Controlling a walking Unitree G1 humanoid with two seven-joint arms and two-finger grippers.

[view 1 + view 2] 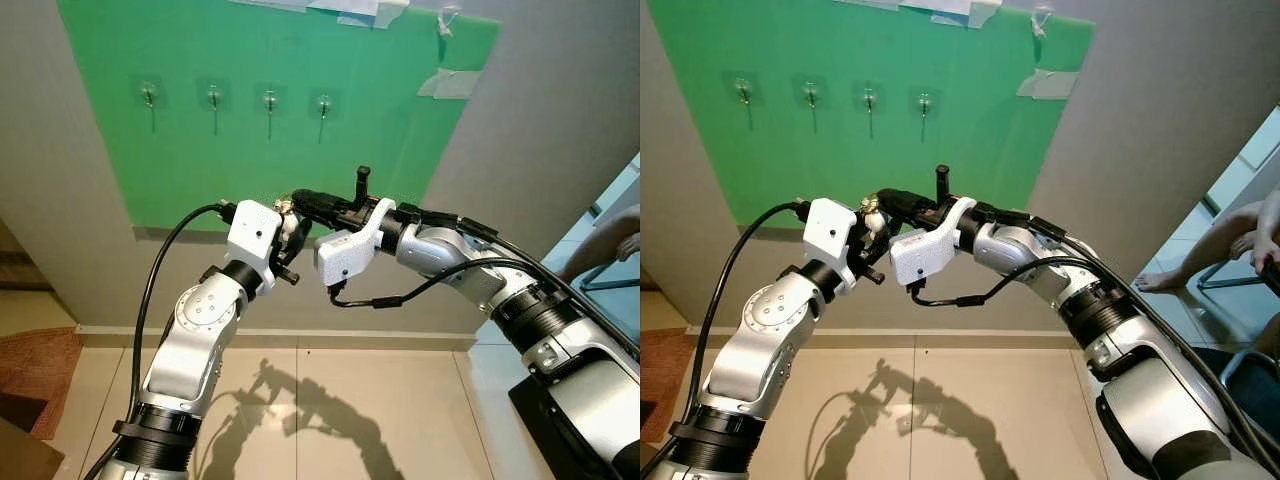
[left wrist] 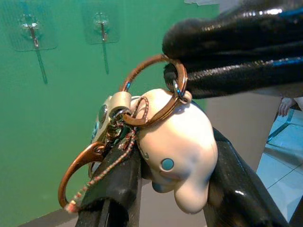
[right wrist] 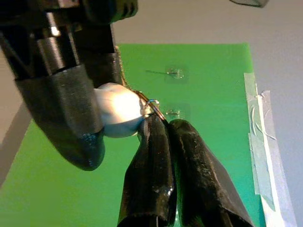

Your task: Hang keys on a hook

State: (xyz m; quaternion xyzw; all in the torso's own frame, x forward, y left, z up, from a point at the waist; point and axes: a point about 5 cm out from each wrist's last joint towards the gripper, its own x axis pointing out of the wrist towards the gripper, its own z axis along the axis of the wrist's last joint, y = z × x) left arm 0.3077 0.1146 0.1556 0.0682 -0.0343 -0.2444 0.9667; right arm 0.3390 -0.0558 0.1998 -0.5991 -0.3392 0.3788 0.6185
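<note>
Both arms are meeting in mid-air in front of the green board (image 1: 200,150), well short of the four hooks (image 1: 268,100) stuck in a row on it.

The left gripper (image 2: 170,198) is holding the keys (image 2: 142,142): its two fingers are clamped on either side of the white whale-shaped charm (image 2: 177,156), with the copper rings and cord bunched on the near side.

The right gripper (image 3: 161,137) is reaching in from the right, its fingers pressed together at the upper copper ring (image 2: 158,87). The ring is showing whole in front of the right fingertips in the left wrist view, not pinched between them.

Judgement: a handover is under way, ring to right gripper, so the ring can be presented open to a hook.

To do it well:
- the left fingers should be releasing only once the right pinch is looking secure;
- the ring should be hanging free below the right fingertips, its opening facing the board;
- the nearest hook is lying up and to the left of the grippers, so a slow rise and forward reach seem called for.

Risk: the charm's weight twisting the ring in the pinch.
</note>
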